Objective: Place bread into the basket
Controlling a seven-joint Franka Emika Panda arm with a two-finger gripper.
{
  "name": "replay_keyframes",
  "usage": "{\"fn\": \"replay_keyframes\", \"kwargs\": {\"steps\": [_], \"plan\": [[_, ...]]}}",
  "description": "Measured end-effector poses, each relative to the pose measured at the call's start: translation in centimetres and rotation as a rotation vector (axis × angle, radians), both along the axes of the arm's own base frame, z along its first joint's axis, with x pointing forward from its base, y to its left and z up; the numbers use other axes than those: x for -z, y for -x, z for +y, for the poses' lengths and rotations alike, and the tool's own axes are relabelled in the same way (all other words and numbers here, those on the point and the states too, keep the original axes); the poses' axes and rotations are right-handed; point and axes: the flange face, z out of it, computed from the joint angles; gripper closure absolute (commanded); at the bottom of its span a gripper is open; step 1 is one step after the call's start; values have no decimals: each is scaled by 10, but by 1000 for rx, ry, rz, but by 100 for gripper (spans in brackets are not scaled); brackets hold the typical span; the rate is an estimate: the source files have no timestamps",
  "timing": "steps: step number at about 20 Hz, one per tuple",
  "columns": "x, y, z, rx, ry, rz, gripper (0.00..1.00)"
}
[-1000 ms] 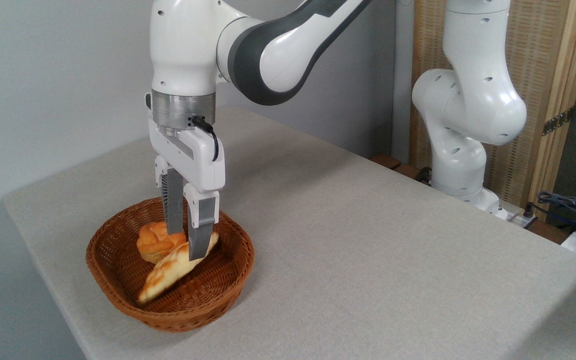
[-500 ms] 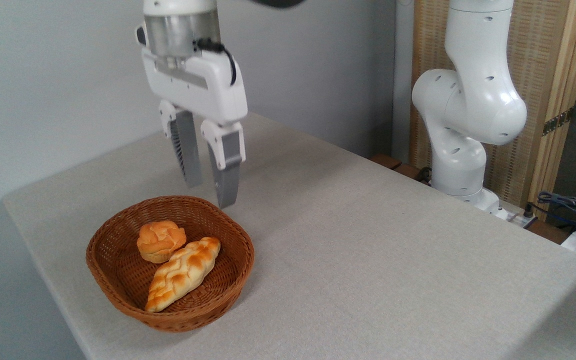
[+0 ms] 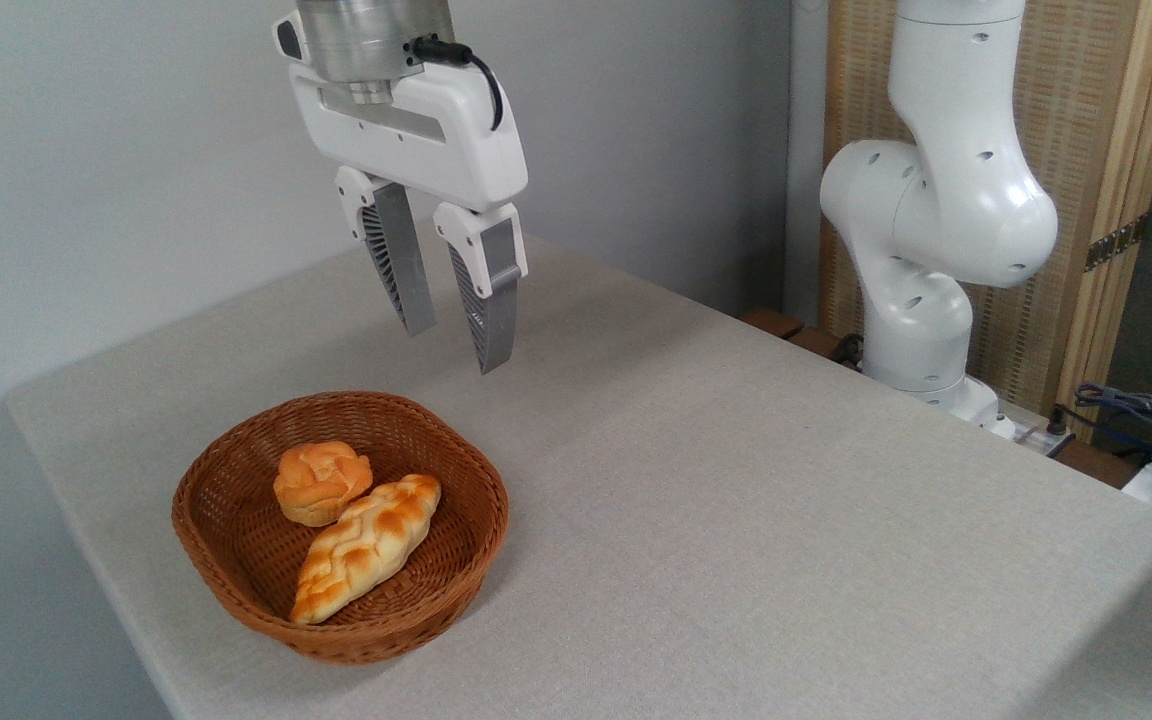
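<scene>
**Inspector:** While the gripper [image 3: 456,345] is hanging in the upper middle of the frame, what is it holding?

**Assessor:** Nothing. Its two fingers are standing apart with clear air between them, tips pointing down and slightly to the right, well above the table [image 3: 736,480].

**Inspector:** Where is the bread [image 3: 366,547] sitting?

**Assessor:** It is lying inside the basket [image 3: 236,590] at lower left, running diagonally from the lower left of the bowl toward the upper right. Its upper end is resting just beside a small round bun [image 3: 321,482], apparently touching it.

**Inspector:** Why that slant?

**Assessor:** Probably because the bun is occupying the rear of the bowl, so the long loaf is settling across the free space in front.

**Inspector:** Status?

**Assessor:** I am judging the placement complete; nothing is overhanging the rim.
</scene>
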Motion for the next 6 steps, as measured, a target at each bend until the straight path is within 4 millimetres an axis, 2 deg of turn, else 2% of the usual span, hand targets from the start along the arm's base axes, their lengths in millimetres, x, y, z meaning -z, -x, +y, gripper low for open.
{"fn": "replay_keyframes", "kwargs": {"steps": [6], "plan": [[1, 1, -1, 2, -1, 9, 0]]}}
